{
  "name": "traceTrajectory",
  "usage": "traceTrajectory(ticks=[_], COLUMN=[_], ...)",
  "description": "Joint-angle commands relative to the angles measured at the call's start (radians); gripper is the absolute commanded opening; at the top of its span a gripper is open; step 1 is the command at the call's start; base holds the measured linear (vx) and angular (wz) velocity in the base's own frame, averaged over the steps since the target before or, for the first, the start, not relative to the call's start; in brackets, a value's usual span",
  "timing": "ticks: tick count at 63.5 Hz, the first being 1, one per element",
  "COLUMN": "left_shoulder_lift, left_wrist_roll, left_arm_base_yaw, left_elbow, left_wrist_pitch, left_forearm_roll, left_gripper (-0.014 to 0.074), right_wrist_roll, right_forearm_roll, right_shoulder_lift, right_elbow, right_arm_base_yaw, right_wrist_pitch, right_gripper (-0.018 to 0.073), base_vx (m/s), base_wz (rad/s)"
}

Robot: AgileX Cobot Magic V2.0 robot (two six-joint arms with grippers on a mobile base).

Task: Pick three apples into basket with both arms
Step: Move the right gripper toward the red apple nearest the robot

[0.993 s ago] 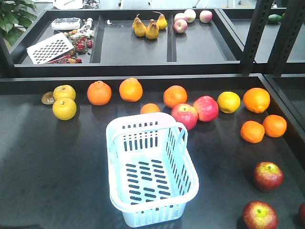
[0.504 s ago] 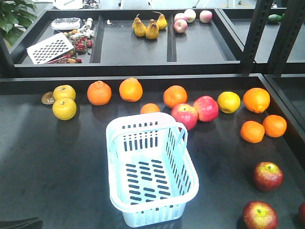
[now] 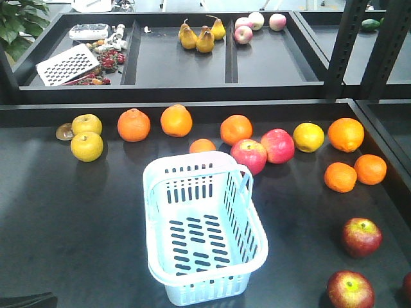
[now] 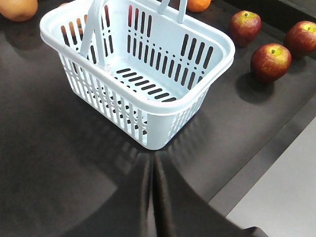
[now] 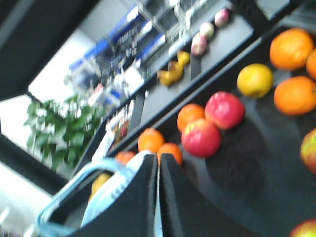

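The pale blue basket stands empty in the middle of the dark table, handles raised. Three dark red apples lie to its right: one, a nearer one, and a third cut off at the frame edge. The left wrist view shows the basket just ahead of my shut left gripper, with the apples beyond it to the right. My right gripper is shut and empty, above the table beside the basket; this view is blurred.
Oranges, yellow fruit and two brighter pink-red apples lie in a row behind the basket. More oranges sit at the right. A raised shelf with pears runs along the back. The table's front edge is near.
A dark part of my left arm has come into the front view's bottom-left corner. The basket and the fruit have not moved.
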Motion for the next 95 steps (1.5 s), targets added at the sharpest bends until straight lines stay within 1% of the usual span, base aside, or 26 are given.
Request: traceTrajectory(ticks=[1, 4, 11, 16, 21, 25, 32, 36, 40, 46, 53, 59, 63, 66, 69, 73, 79, 95], left_shoulder_lift=[0.004, 0.004, 0.004, 0.004, 0.004, 0.004, 0.004, 0.004, 0.004, 0.004, 0.004, 0.004, 0.004, 0.004, 0.004, 0.004, 0.004, 0.004], left_wrist_roll=[-0.008, -0.008, -0.008, -0.008, -0.008, -0.008, -0.008, -0.008, -0.008, -0.008, -0.008, -0.008, -0.008, -0.008, -0.008, -0.008, -0.008, -0.008], left_arm_base_yaw=[-0.004, -0.004, -0.004, -0.004, -0.004, -0.004, -0.004, -0.004, -0.004, -0.004, -0.004, -0.004, -0.004, -0.004, -0.004, -0.004, -0.004, -0.004], left_elbow=[-0.026, -0.026, -0.026, -0.026, -0.026, -0.026, -0.026, -0.026, -0.026, -0.026, -0.026, -0.026, -0.026, -0.026, -0.026, -0.026, -0.026, -0.026], left_wrist_pitch=[-0.053, -0.054, -0.057, -0.057, -0.057, -0.057, -0.057, -0.057, -0.057, -0.057, -0.058, -0.06, -0.06, -0.06, -0.06, -0.061, -0.061, -0.061], left_forearm_roll=[-0.032, -0.032, -0.032, -0.032, -0.032, -0.032, -0.032, -0.032, -0.032, -0.032, -0.032, -0.032, -0.032, -0.032, -0.032, -0.032, -0.032, -0.032], left_gripper=[-0.0007, -0.0007, -0.0007, -0.0007, -0.0007, -0.0007, -0.0007, -0.0007, -0.0007, -0.0007, -0.0008, -0.0008, -0.0008, -0.0008, -0.0008, -0.0008, -0.0008, -0.0008], right_wrist_roll=[-0.104, -0.153, -0.203, -0.231, -0.231, -0.234, -0.249, -0.249, -0.249, -0.249, -0.252, -0.254, -0.258, -0.265, -0.291, -0.299, -0.302, -0.326], right_forearm_roll=[-0.002, -0.023, -0.062, -0.064, -0.064, -0.072, -0.13, -0.205, -0.271, -0.334, -0.393, -0.44, -0.453, -0.454, -0.456, -0.446, -0.4, -0.404], right_shoulder_lift=[0.0, 0.035, 0.151, 0.224, 0.27, 0.317, 0.427, 0.51, 0.58, 0.689, 0.808, 0.909, 0.961, 0.992, 1.019, 1.045, 1.071, 1.185], right_elbow=[-0.132, -0.204, -0.332, -0.393, -0.427, -0.46, -0.538, -0.594, -0.644, -0.723, -0.774, -0.78, -0.78, -0.78, -0.779, -0.779, -0.779, -0.779], right_arm_base_yaw=[-0.007, -0.007, -0.007, -0.007, -0.007, -0.007, -0.007, -0.007, -0.007, -0.007, -0.007, -0.007, -0.007, -0.007, -0.007, -0.007, -0.007, -0.007], right_wrist_pitch=[0.014, 0.064, 0.159, 0.156, 0.13, 0.156, 0.335, 0.435, 0.501, 0.599, 0.666, 0.693, 0.698, 0.688, 0.672, 0.666, 0.666, 0.667], right_gripper=[-0.0004, -0.0004, -0.0004, -0.0004, -0.0004, -0.0004, -0.0001, 0.001, 0.0036, 0.0124, 0.0318, 0.0525, 0.0627, 0.0685, 0.0723, 0.0729, 0.072, 0.0668], base_vx=[0.0, 0.0, 0.0, 0.0, 0.0, 0.0, 0.0, 0.0, 0.0, 0.0, 0.0, 0.0, 0.0, 0.0, 0.0, 0.0, 0.0, 0.0], base_wz=[0.0, 0.0, 0.0, 0.0, 0.0, 0.0, 0.0, 0.0, 0.0, 0.0, 0.0, 0.0, 0.0, 0.0, 0.0, 0.0, 0.0, 0.0])
